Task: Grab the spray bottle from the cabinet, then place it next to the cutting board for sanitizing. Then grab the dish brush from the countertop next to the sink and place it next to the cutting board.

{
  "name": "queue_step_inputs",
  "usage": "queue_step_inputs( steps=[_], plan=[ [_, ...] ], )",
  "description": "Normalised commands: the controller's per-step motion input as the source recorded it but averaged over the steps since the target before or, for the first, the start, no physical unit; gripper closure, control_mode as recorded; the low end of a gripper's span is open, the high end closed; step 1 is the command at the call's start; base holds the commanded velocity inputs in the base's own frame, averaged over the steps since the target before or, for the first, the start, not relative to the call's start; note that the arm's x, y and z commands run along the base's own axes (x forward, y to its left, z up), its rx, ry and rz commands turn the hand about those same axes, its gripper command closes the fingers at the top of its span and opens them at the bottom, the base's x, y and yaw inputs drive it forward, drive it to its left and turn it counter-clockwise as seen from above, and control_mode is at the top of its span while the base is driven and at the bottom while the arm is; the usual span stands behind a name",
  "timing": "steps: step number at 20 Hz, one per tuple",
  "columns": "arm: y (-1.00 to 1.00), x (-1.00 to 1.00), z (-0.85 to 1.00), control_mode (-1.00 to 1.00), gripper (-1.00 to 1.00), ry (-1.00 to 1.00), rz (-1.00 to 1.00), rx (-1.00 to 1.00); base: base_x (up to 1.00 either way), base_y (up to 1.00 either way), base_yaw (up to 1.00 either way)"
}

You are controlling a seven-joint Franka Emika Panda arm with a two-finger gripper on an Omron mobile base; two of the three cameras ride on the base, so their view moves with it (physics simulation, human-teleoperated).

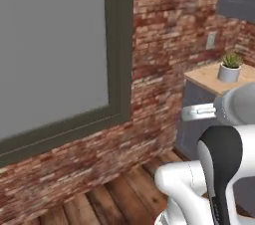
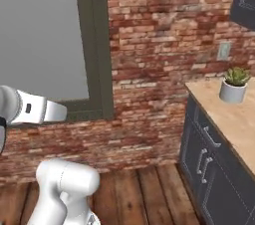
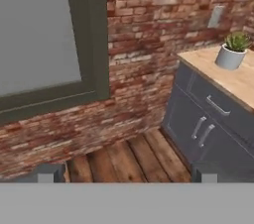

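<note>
Brick wall [image 2: 159, 45] fills the background, red-brown, with a big grey window [image 2: 40, 35] in a dark frame set into it. Wood plank floor [image 3: 129, 158] runs along the wall's foot. Countertop [image 2: 234, 114] end butts the wall right of the window, light wood, with dark grey base drawers and doors [image 3: 208, 129] below it carrying silver handles. Small potted plant [image 2: 234, 84] in a pale grey pot sits on the countertop near the wall; grey outlet plate [image 2: 224, 51] is on the brick just above it. Corner of the grey wall cabinet [image 2: 245, 0] hangs above the plant, door panel visible, contents hidden. Gripper [image 3: 126, 172] points at the floor and wall left of the countertop, fingertips [image 3: 47, 173] spread wide apart, nothing between them.
</note>
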Motion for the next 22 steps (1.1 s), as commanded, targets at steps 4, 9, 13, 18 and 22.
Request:
queue_step_inputs(
  steps=[4, 9, 13, 18, 22],
  plan=[
    [0.00, 0.00, 0.00, 1.00, -1.00, 0.00, 0.00, 0.00, 0.00, 0.00, 1.00],
    [0.00, 0.00, 0.00, 1.00, -1.00, 0.00, 0.00, 0.00, 0.00, 0.00, 1.00],
    [0.00, 0.00, 0.00, 1.00, -1.00, 0.00, 0.00, 0.00, 0.00, 0.00, 1.00],
    [0.00, 0.00, 0.00, 1.00, -1.00, 0.00, 0.00, 0.00, 0.00, 0.00, 1.00],
    [0.00, 0.00, 0.00, 1.00, -1.00, 0.00, 0.00, 0.00, 0.00, 0.00, 1.00]
  ],
)
